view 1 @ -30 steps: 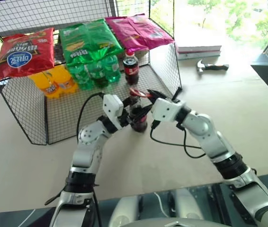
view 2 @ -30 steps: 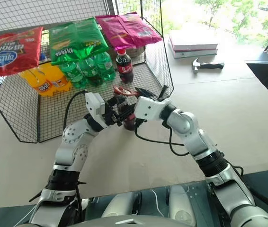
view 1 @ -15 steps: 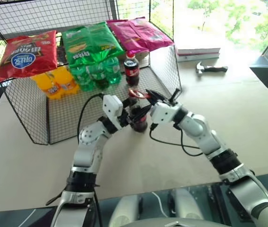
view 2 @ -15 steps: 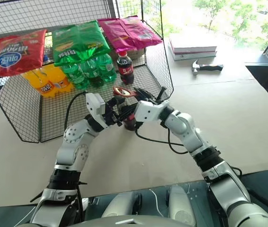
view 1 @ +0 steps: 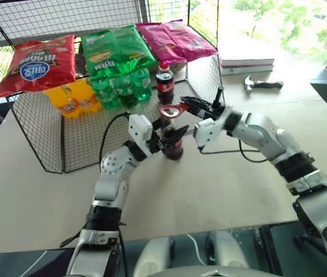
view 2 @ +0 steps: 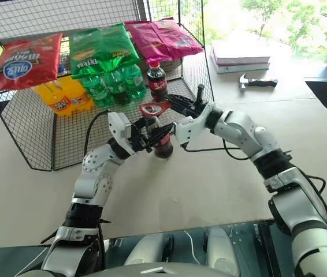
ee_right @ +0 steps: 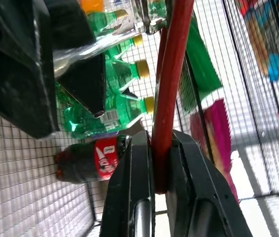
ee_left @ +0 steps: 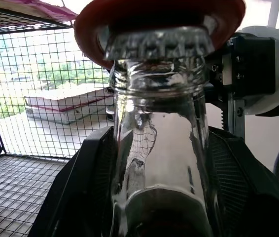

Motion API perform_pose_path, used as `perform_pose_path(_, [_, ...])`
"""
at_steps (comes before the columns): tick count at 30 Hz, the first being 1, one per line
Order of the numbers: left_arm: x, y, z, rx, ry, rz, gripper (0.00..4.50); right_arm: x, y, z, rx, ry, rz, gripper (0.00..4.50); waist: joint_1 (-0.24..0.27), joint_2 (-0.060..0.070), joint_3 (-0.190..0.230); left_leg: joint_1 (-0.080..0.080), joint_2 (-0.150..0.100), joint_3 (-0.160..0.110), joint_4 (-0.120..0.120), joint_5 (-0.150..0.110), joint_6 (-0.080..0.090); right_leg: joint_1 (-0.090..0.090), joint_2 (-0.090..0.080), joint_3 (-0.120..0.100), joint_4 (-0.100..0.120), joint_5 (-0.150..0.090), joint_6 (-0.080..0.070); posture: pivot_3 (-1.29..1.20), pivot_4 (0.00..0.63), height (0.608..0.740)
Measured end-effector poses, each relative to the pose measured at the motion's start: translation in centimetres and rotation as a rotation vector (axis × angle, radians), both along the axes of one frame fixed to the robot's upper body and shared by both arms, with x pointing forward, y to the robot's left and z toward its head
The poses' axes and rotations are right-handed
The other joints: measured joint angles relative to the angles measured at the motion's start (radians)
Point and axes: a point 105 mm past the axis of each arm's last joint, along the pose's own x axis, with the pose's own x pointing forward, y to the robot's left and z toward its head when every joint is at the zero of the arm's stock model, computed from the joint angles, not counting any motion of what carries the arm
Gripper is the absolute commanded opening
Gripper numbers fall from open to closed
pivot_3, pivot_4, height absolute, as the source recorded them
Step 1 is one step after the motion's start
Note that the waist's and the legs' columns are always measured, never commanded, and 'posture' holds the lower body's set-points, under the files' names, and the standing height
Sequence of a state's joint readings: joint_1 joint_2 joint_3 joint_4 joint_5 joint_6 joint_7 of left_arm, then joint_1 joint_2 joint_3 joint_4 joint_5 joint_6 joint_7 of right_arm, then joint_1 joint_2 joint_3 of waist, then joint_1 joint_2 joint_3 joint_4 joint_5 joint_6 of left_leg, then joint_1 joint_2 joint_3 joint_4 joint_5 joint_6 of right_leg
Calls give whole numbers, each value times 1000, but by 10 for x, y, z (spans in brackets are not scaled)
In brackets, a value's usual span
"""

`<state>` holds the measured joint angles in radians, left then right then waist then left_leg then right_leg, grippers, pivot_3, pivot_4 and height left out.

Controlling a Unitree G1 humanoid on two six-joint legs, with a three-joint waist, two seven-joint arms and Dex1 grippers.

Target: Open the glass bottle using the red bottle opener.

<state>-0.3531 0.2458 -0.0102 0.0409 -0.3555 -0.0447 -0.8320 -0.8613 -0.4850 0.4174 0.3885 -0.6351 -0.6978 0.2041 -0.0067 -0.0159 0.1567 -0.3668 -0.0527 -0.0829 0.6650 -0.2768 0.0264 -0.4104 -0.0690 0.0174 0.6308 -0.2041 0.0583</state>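
While prying: right end effector [view 2: 178, 105] is clamping shut on the red bottle opener [view 2: 155, 108], ring seated over the cap.
Bottle: glass bottle [view 2: 162, 141] is standing on the worktop [view 2: 221, 173], left end effector [view 2: 152, 137] half open around its body.
Risk: opener ring may be slipping off; bottle could be tipping if the lever pull outruns the hold.
Nearby: wire rack [view 2: 195, 75] and plastic cola bottle [view 2: 156, 81] are just behind, crowding the upswing; hammer [view 2: 257, 83] is well apart.

Clear glossy glass bottle [ee_left: 159, 148], crimped metal cap [ee_left: 158, 47]
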Motion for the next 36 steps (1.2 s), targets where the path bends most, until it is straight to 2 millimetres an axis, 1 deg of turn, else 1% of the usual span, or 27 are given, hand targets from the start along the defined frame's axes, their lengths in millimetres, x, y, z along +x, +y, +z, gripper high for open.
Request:
perform_pose_path(9, [1,-1,1,-5,-1,-2,2271,3,0,6,-38,-109,15,0,4,1,0,-3,0,-1,0,0,0,-1,0,-1,-3,0,0,0,150,740])
perform_pose_path(20, [2,-9,3,1,1,-30,2271,5,-13,10,-59,-204,10,0,10,2,1,-5,-1,-2,0,0,0,-2,0,-2,-4,0,0,0,150,740])
perform_pose_path(21, [2,-10,3,0,3,-32,2271,4,-13,18,-29,-229,13,0,10,3,2,-6,-2,-2,0,0,0,-3,0,-1,-4,0,0,0,150,740])
perform_pose_path(22, [4,-12,3,-3,7,-37,2271,6,-15,30,-49,-285,7,0,10,4,2,-6,-2,-1,0,0,0,-3,-1,0,-4,0,0,0,150,740])
perform_pose_path(23, [4,-13,3,-4,10,-42,2271,10,-25,46,-68,-346,-27,0,10,4,2,-6,-2,-2,0,0,0,-3,-1,-1,-4,0,0,0,150,740])
perform_pose_path(24, [3,-13,3,-5,10,-46,2271,13,-33,55,-67,-379,-53,0,10,4,2,-6,-2,-2,0,0,0,-3,-1,-2,-4,0,0,0,150,740])
perform_pose_path(26, [4,-12,3,-7,8,-47,2271,14,-41,63,-49,-408,-74,0,6,4,2,-5,-2,-1,-3,0,0,-3,0,-1,-5,0,0,0,150,740])
perform_pose_path(29, [4,-12,4,-10,4,-49,2271,14,-41,62,-43,-415,-68,0,-3,4,2,-5,-2,0,-7,0,0,-5,-1,0,-6,0,0,0,150,740])
perform_pose_path(36, [4,-10,3,-23,6,-47,2271,9,-37,65,7,-407,-33,0,-4,4,2,-4,-1,1,-7,0,0,-4,-1,1,-6,0,0,0,150,740])
